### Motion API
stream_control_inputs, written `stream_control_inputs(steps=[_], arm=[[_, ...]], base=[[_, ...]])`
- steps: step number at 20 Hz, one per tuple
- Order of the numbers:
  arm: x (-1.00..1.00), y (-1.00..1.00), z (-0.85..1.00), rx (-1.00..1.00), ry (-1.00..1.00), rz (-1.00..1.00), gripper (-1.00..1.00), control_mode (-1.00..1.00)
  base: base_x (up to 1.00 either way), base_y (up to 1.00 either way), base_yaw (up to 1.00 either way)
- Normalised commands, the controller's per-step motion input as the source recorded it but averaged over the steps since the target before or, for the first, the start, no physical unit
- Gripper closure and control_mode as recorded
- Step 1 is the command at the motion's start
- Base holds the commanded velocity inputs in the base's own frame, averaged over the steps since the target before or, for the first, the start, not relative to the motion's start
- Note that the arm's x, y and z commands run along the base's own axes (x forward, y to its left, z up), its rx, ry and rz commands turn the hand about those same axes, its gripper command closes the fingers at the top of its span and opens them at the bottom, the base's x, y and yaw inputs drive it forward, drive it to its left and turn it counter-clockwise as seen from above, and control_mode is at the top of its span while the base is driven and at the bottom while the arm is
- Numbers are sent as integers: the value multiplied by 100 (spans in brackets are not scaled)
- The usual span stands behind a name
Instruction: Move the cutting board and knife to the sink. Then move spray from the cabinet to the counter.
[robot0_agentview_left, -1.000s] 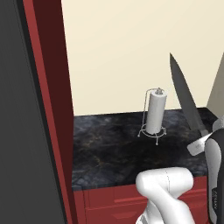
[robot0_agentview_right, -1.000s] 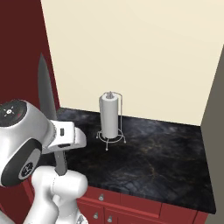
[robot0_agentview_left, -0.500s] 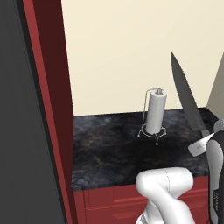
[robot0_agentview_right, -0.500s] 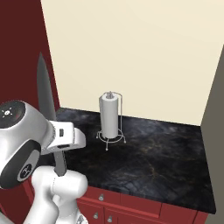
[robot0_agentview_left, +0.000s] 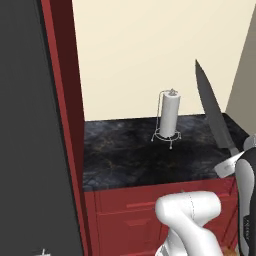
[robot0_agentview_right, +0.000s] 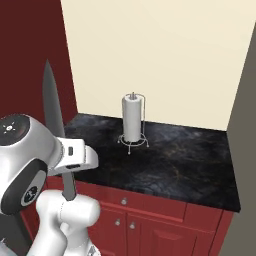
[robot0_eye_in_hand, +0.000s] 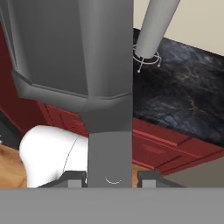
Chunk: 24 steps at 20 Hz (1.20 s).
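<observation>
— While the arm stands raised in front of the surface (robot0_agentview_right: 180, 165), what is the gripper (robot0_eye_in_hand: 110, 174) doing?

— It is clamped on the knife (robot0_agentview_left: 214, 112). From the hand camera, the two dark fingertips (robot0_eye_in_hand: 72, 178) sit on either side of the grey handle, pressed against it, with the jaws only partly apart, just as wide as the handle.

— How does the knife sit?

— Blade up, roughly upright, leaning a little. In the left base view the dark blade climbs from the gripper at the right edge, its point tilted to the left against the cream wall. In the right base view the knife (robot0_agentview_right: 54, 120) rises behind the white wrist, and the handle end pokes out below it.

— Is it touching anything else?

— No, it is in the air, clear of the surface and held by the gripper alone.

— What is on the surface?

— A paper-towel roll (robot0_agentview_right: 132, 119) on a wire stand, upright near the back wall, well apart from the knife. The slab itself is black with faint golden veins, and red drawer fronts (robot0_agentview_right: 150, 220) run beneath it.

— Anything to the side?

— A tall dark red panel (robot0_agentview_left: 62, 100) borders the surface on the left in the left base view.
</observation>
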Motion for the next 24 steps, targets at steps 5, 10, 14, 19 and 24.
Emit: stream_control_inputs(steps=[5,10,14,19,24], arm=[[0,0,0,0,0,0,100,100],[0,0,0,0,0,0,100,100],[0,0,0,0,0,0,100,100],[0,0,0,0,0,0,100,100],[0,0,0,0,0,0,100,100]], base=[[-93,0,0],[-84,2,1],[-58,14,0],[-31,48,-1],[-16,73,-8]])
